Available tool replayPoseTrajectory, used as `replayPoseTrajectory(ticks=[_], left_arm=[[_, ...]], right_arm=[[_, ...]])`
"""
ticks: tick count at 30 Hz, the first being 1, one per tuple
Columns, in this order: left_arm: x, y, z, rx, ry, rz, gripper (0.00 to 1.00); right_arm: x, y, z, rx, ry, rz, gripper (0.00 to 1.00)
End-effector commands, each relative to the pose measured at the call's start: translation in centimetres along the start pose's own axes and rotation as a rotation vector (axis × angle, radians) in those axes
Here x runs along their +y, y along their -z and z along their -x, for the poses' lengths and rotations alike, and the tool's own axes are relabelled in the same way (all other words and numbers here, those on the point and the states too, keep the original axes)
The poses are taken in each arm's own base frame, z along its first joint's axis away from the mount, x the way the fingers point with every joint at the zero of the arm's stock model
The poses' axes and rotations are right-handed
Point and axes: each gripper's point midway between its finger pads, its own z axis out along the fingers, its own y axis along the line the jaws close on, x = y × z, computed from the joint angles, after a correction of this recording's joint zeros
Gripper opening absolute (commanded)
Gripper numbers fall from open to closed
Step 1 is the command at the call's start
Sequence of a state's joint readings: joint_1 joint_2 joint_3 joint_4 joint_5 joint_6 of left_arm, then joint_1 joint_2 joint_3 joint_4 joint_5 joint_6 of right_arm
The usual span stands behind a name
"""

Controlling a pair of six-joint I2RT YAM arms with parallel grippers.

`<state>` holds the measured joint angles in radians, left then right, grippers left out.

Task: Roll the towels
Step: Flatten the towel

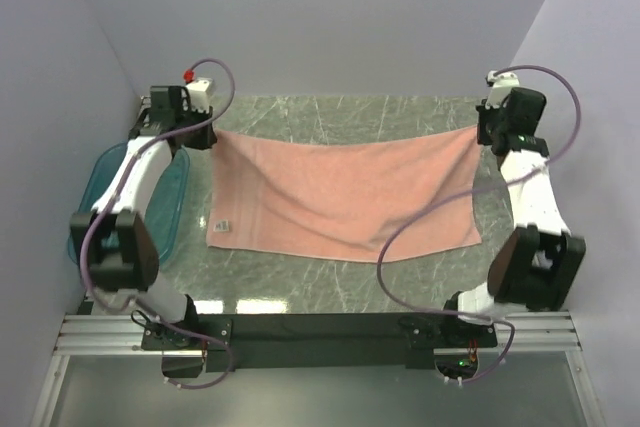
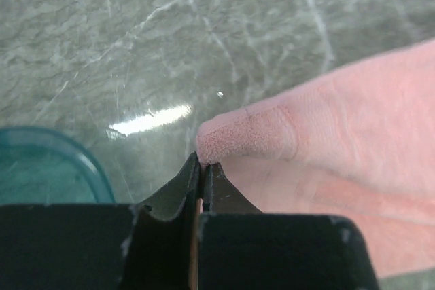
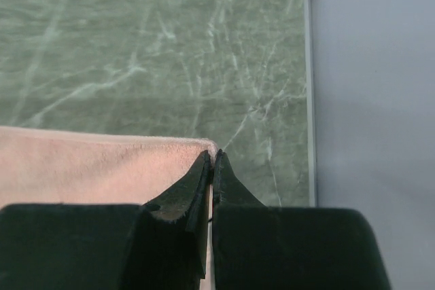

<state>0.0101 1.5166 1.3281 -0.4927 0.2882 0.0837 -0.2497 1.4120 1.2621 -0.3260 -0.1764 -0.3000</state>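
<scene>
The pink towel (image 1: 345, 197) lies spread out in the middle of the frame. Its near edge, with the small white label (image 1: 222, 225), rests flat on the green stone surface (image 1: 330, 112). Its two far corners are picked up, and the far edge between them dips down in the middle. The left gripper (image 2: 202, 161) is pinched tight on the corner at the upper left. The right gripper (image 3: 212, 157) is pinched tight on the corner at the upper right. Each one holds only the very tip of its corner, so I think a corner could slip out if an arm pulls hard or fast. If one arm moves ahead of the other, the towel would go crooked and the roll would come out slanted. The loose dip in the middle could also bunch up and make a lumpy roll. A blue-green tray (image 1: 100, 187) sits at the left of the frame, just beside the left arm, and a wide swing might bump it.
</scene>
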Motion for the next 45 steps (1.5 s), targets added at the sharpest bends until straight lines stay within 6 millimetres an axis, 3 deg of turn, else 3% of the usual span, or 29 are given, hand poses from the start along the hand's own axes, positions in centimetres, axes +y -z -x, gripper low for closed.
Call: replayPoseTrajectory(ticks=[1, 3, 4, 5, 7, 8, 10, 11, 12, 13, 14, 16, 18, 19, 20, 24, 25, 27, 28, 29, 31, 32, 33, 34, 35, 36, 38, 39, 45], left_arm=[[2.3, -2.5, 5.6, -0.139, -0.029, 0.080, 0.00], [3.4, -6.3, 4.4, -0.075, -0.008, 0.081, 0.00], [4.3, -8.5, 4.5, -0.052, -0.002, 0.093, 0.00], [4.7, -9.5, 4.2, -0.026, 0.008, 0.096, 0.00], [5.7, -12.6, 4.4, 0.001, 0.013, 0.095, 0.01], [5.9, -13.6, 4.1, 0.021, 0.018, 0.090, 0.02], [6.4, -14.8, 6.1, -0.010, 0.015, 0.090, 0.04], [6.8, -16.7, 4.8, 0.022, 0.023, 0.087, 0.07], [7.1, -17.0, 6.1, -0.005, 0.016, 0.093, 0.08], [5.9, -18.8, 5.3, 0.015, 0.001, 0.079, 0.09], [6.0, -19.4, 5.4, 0.013, -0.004, 0.088, 0.11], [6.3, -20.7, 5.8, -0.004, -0.019, 0.105, 0.16], [6.8, -21.1, 6.9, -0.031, -0.043, 0.132, 0.32], [7.3, -21.5, 6.8, -0.031, -0.042, 0.151, 0.42], [7.7, -21.4, 7.2, -0.038, -0.043, 0.162, 0.58], [7.6, -18.9, 9.4, -0.075, -0.056, 0.151, 0.72], [6.9, -17.0, 10.9, -0.107, -0.060, 0.125, 0.73], [6.0, -15.2, 10.2, -0.073, -0.058, 0.083, 0.73], [4.7, -12.5, 11.7, -0.104, -0.077, 0.046, 0.73], [3.8, -11.4, 10.9, -0.072, -0.080, 0.018, 0.73], [2.3, -8.3, 9.6, -0.041, -0.091, -0.026, 0.73], [1.2, -7.3, 8.3, -0.002, -0.086, -0.073, 0.73], [0.7, -6.9, 6.0, 0.056, -0.079, -0.091, 0.72], [-0.1, -5.1, 6.0, 0.052, -0.079, -0.106, 0.72], [-0.8, -4.3, 5.1, 0.067, -0.080, -0.140, 0.71], [-1.3, -3.8, 2.5, 0.137, -0.062, -0.163, 0.70], [-2.6, -1.8, 1.6, 0.145, -0.064, -0.199, 0.67], [-3.1, -1.4, -0.4, 0.187, -0.056, -0.227, 0.66], [-4.7, 2.0, -3.9, 0.221, -0.051, -0.248, 0.54]], right_arm=[[-4.0, -4.6, 2.5, -0.076, -0.004, -0.179, 0.00], [-4.7, -6.7, 3.3, -0.067, -0.003, -0.191, 0.00], [-4.5, -9.5, 1.0, 0.002, -0.004, -0.174, 0.00], [-5.1, -10.3, 2.6, -0.019, -0.004, -0.179, 0.00], [-4.8, -14.0, 0.1, 0.069, -0.005, -0.153, 0.00], [-5.3, -14.7, 1.8, 0.044, -0.003, -0.158, 0.00], [-4.7, -17.7, -0.7, 0.124, 0.008, -0.131, 0.00], [-4.9, -18.3, 0.9, 0.096, 0.013, -0.135, 0.00], [-5.2, -18.9, 0.6, 0.114, 0.021, -0.152, 0.00], [-4.8, -20.5, -0.8, 0.147, 0.026, -0.149, 0.00], [-5.0, -20.9, 0.3, 0.124, 0.030, -0.156, 0.00], [-4.7, -22.5, -1.2, 0.163, 0.027, -0.152, 0.00], [-4.7, -23.1, -1.1, 0.170, 0.022, -0.170, 0.12], [-4.7, -23.0, -0.9, 0.167, 0.026, -0.179, 0.26], [-4.8, -23.0, -1.0, 0.170, 0.028, -0.193, 0.53], [-4.5, -20.8, 0.9, 0.159, 0.034, -0.162, 0.67], [-4.4, -19.4, 2.4, 0.141, 0.035, -0.151, 0.67], [-3.5, -17.3, 1.9, 0.189, 0.043, -0.096, 0.67], [-3.0, -15.0, 3.8, 0.154, 0.048, -0.053, 0.67], [-2.3, -14.0, 2.6, 0.190, 0.049, -0.022, 0.68], [-1.4, -10.0, 2.9, 0.204, 0.061, 0.028, 0.75], [-0.4, -9.0, 1.1, 0.256, 0.059, 0.062, 0.91], [0.1, -6.6, 0.4, 0.298, 0.064, 0.090, 0.91], [1.0, -5.5, -1.3, 0.348, 0.050, 0.144, 0.91], [1.4, -4.4, -2.3, 0.383, 0.039, 0.172, 0.90], [1.9, -2.5, -3.8, 0.448, 0.027, 0.204, 0.86], [1.8, -0.7, -6.7, 0.535, -0.028, 0.244, 0.75], [2.0, 0.7, -8.1, 0.589, -0.060, 0.270, 0.70], [1.0, 3.3, -14.9, 0.750, -0.181, 0.297, 0.28]])
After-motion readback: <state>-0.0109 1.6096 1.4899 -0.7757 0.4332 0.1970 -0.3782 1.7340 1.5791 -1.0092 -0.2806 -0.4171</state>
